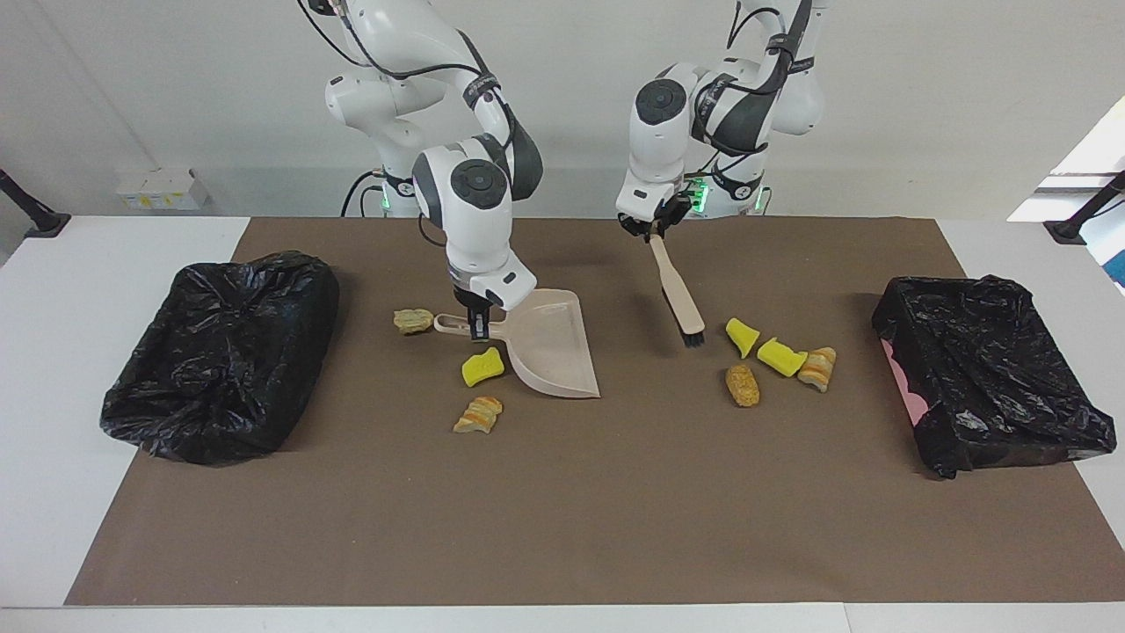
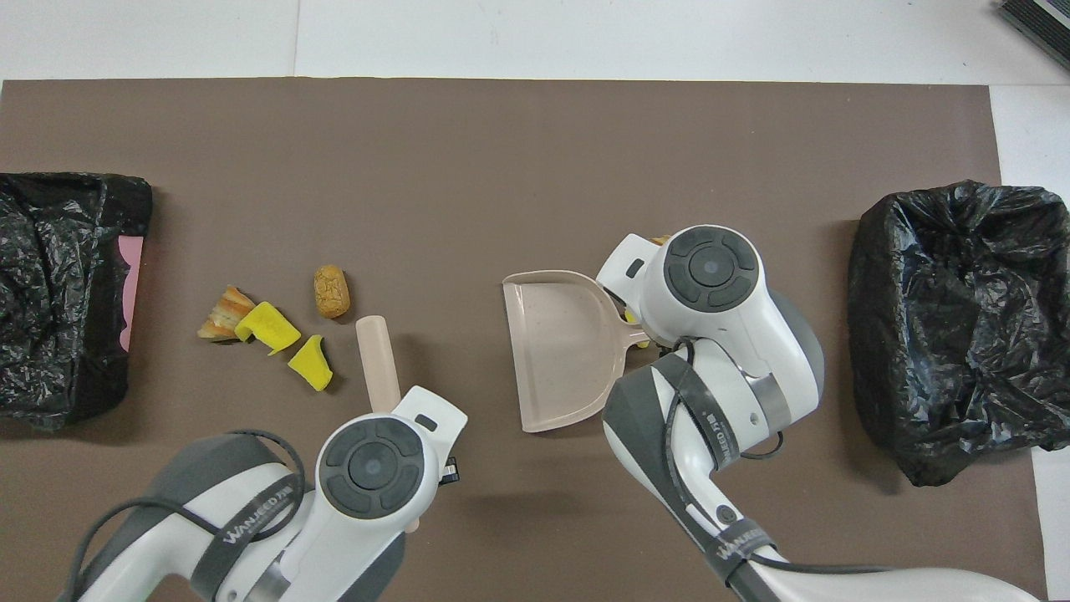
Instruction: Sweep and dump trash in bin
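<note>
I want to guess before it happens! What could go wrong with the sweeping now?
1. The brush hangs tilted from the left end effector, beside four scraps. A hard stroke might scatter them rather than push them toward the dustpan.
2. Three scraps lie beside the handle held by the right end effector, not at the pan's open edge. Moving the pan could knock them away.
</note>
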Controlling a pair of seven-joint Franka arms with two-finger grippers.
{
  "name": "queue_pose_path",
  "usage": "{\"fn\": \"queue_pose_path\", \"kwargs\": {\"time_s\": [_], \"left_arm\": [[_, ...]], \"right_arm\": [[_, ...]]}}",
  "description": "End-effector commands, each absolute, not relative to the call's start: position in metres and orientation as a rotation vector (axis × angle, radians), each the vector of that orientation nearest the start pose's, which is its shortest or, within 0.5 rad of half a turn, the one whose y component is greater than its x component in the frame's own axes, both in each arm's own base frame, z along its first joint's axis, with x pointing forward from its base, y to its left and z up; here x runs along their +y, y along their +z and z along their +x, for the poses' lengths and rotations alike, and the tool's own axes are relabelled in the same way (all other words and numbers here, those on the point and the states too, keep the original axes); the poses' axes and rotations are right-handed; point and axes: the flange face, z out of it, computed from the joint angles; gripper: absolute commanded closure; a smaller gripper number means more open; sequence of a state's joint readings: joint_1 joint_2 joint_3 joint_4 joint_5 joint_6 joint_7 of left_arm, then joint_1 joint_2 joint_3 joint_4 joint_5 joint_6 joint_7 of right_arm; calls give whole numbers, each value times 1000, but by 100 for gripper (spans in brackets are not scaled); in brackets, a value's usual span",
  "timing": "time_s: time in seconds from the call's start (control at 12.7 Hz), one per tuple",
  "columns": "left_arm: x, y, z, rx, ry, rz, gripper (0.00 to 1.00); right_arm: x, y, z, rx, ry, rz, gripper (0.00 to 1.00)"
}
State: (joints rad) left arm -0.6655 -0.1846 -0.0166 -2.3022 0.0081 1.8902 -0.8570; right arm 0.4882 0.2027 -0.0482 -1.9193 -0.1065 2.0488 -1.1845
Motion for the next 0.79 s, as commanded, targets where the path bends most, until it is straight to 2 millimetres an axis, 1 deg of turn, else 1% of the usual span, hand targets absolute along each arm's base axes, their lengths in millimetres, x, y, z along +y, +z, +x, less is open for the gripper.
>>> {"fn": "queue_pose_path", "kwargs": {"time_s": [0.0, 0.08, 0.24, 0.32, 0.39, 0.55, 0.71], "left_arm": [[-236, 415, 387, -256, 216, -2941, 100], [-220, 418, 398, -238, 213, -2922, 100], [-178, 423, 418, -198, 224, -2894, 100], [-155, 427, 432, -223, 224, -2904, 100], [-138, 428, 441, -239, 221, -2914, 100], [-87, 425, 455, -251, 257, -2925, 100], [-40, 423, 464, -252, 252, -2935, 100]], "right_arm": [[276, 376, 537, 2202, -144, 2091, 100], [294, 373, 533, 2198, -139, 2094, 100], [310, 367, 530, 2139, -117, 2144, 100], [314, 365, 530, 2126, -103, 2159, 100], [315, 365, 529, 2126, -102, 2161, 100], [314, 364, 529, 2123, -109, 2165, 100], [313, 364, 529, 2120, -108, 2173, 100]]}}
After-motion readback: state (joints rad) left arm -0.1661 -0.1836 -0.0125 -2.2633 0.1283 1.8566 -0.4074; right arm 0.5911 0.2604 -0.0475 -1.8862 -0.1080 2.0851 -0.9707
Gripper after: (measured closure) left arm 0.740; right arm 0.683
